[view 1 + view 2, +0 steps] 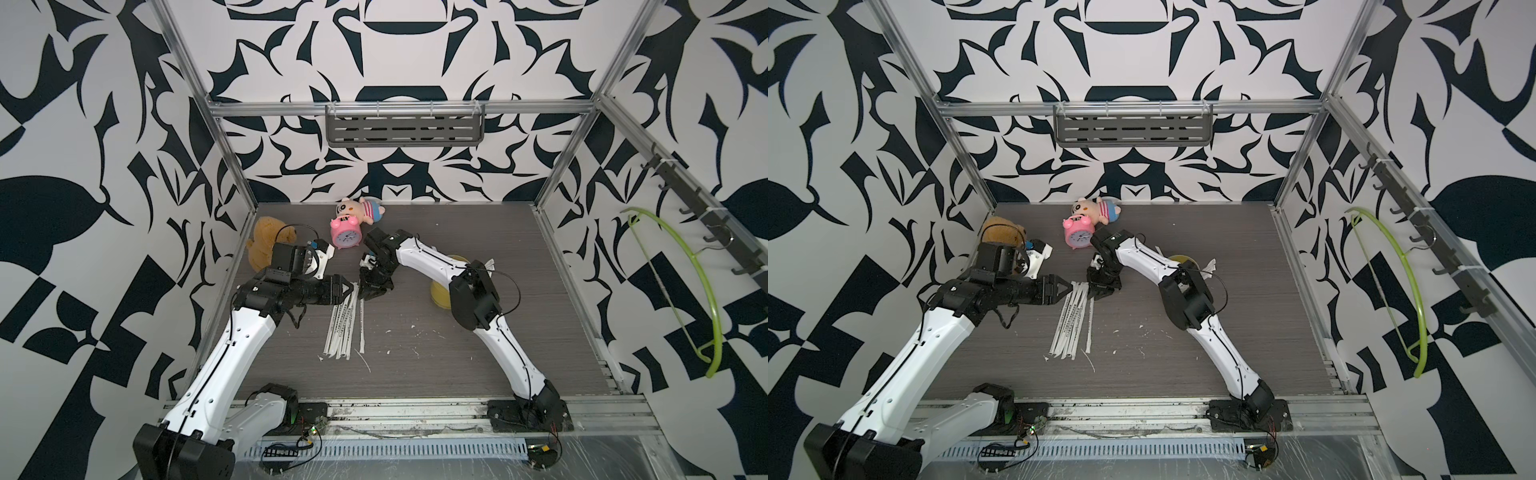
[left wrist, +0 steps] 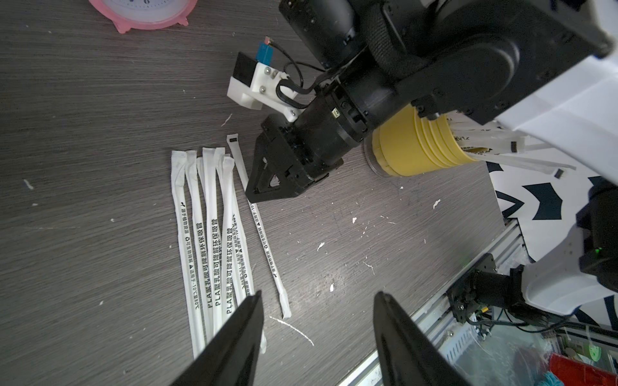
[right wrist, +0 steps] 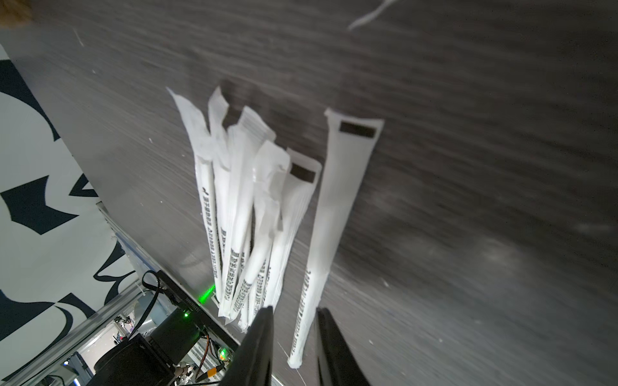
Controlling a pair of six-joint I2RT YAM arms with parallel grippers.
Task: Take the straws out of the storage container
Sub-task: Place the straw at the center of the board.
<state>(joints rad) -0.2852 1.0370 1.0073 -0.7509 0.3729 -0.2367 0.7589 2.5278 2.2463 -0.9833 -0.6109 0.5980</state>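
Observation:
Several straws [image 1: 343, 328] in white printed wrappers lie side by side on the dark table, and one more straw [image 1: 361, 328] lies just to their right. My right gripper [image 1: 371, 296] hangs low over the far end of that single straw [image 3: 329, 214]; its jaws stand a little apart with the straw lying loose between them. The yellow storage container [image 1: 439, 296] stands behind my right arm, with more straws [image 2: 485, 143] poking out of its mouth. My left gripper [image 2: 317, 300] is open and empty, pointing at the far ends of the laid-out straws [image 2: 207, 234].
A pink alarm clock [image 1: 344, 237], a plush pig [image 1: 361, 210] and a brown plush [image 1: 266, 243] sit at the back left. Small white scraps [image 1: 399, 332] dot the table. The metal frame rail [image 1: 415, 409] runs along the front, and a green hanger [image 1: 685, 291] hangs on the right wall.

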